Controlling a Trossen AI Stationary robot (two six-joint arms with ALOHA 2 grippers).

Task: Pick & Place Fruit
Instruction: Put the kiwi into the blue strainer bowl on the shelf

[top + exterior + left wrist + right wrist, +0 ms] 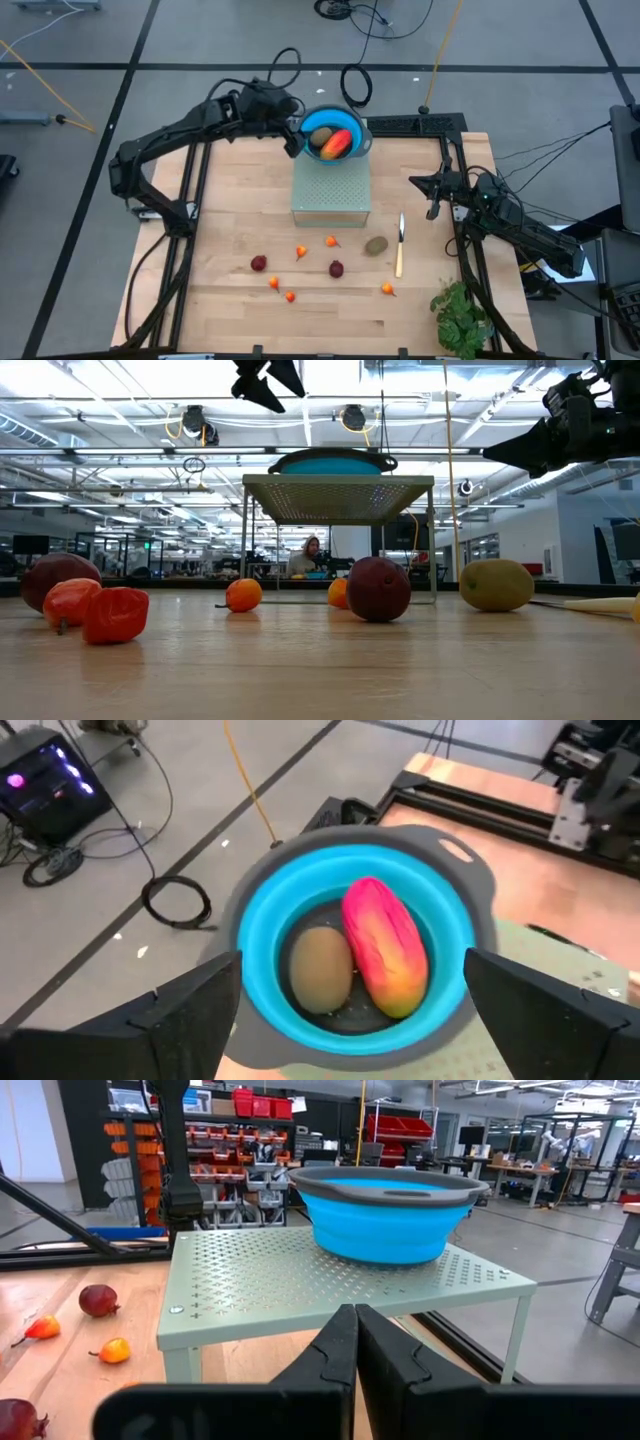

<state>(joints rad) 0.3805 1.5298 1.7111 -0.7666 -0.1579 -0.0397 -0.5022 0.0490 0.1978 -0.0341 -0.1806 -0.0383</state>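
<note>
Left gripper open, above bowl | mango, kiwi inside

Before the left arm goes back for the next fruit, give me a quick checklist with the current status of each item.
1. Left gripper empty: ok. Its fingers are spread wide above the blue bowl with nothing between them.
2. Fruit already placed: ok. The mango and one kiwi lie inside the bowl.
3. Bowl seated: ok. It sits on the perforated stand, near its far edge.
4. Fruit left on the table: not ok. A kiwi, two dark-red balls and several small orange pieces remain.
5. Knife lies right beside the table kiwi: not ok.
6. Right gripper out of the way: ok, at the right side, shut.
</note>
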